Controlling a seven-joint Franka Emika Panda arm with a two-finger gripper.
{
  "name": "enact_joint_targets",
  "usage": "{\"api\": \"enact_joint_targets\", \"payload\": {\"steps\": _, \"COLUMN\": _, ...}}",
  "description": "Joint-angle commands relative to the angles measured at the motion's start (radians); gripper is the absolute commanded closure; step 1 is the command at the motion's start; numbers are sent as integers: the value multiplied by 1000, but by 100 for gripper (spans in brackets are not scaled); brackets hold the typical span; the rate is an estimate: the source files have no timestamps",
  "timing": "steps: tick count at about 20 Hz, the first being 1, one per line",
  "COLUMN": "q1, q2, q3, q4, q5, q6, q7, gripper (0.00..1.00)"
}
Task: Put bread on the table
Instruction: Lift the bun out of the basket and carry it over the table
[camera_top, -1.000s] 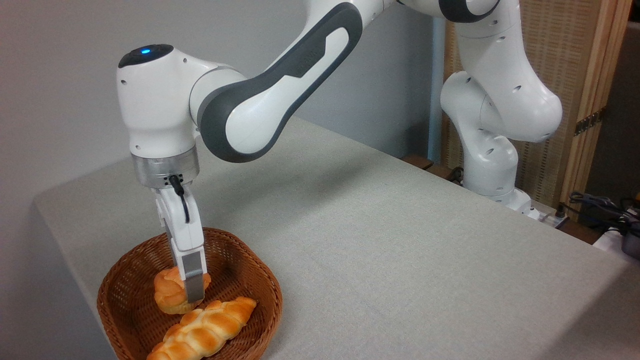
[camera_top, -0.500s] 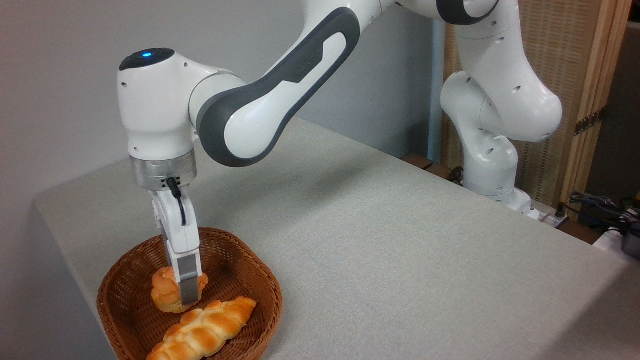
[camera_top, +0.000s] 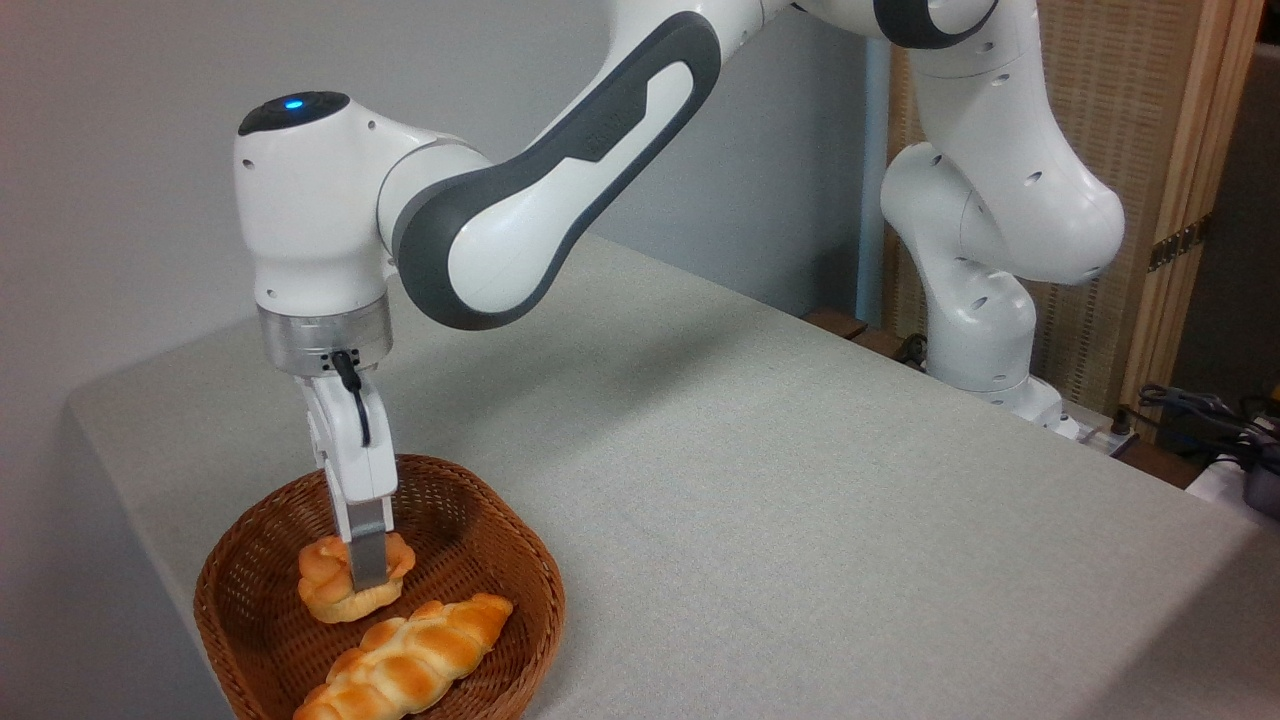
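The single fixed camera shows the jaws (camera_top: 366, 578) reaching straight down into a brown wicker basket (camera_top: 520, 570) at the lower left of the frame. They pinch the bread (camera_top: 325, 590), the small round bun, across its knotted top; only the near finger shows, and the far one is hidden behind the bun. The bun is still inside the basket, either on its floor or barely raised; I cannot tell which. A long braided loaf (camera_top: 405, 662) lies just in front of it, toward the bottom edge. The counter (camera_top: 760, 500), under its grey-beige cloth, stretches bare across the middle and right of the frame.

The grip looks narrow and high on a soft, rounded crust, so the bun could twist or slip free as it rises. A low carry might also knock it against the basket rim.

Faint lettering shows on the arm's dark grey panel at upper centre, too small to read.
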Motion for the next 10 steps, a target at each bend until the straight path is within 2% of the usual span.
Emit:
{"api": "enact_joint_targets", "payload": {"steps": 1, "q1": 4, "q2": -71, "q3": -3, "q4": -9, "q5": -40, "q6": -11, "q7": -66, "gripper": 68}}
{"api": "enact_joint_targets", "payload": {"steps": 3, "q1": 4, "q2": -120, "q3": -3, "q4": -12, "q5": -91, "q6": -47, "q7": -127, "gripper": 68}}
{"api": "enact_joint_targets", "payload": {"steps": 6, "q1": 4, "q2": -227, "q3": -3, "q4": -53, "q5": -135, "q6": -228, "q7": -134, "gripper": 68}}
{"api": "enact_joint_targets", "payload": {"steps": 7, "q1": 4, "q2": -250, "q3": -3, "q4": -79, "q5": -138, "q6": -251, "q7": -133, "gripper": 68}}
{"api": "enact_joint_targets", "payload": {"steps": 10, "q1": -39, "q2": -414, "q3": -25, "q4": -270, "q5": -140, "q6": -282, "q7": -132, "gripper": 66}}
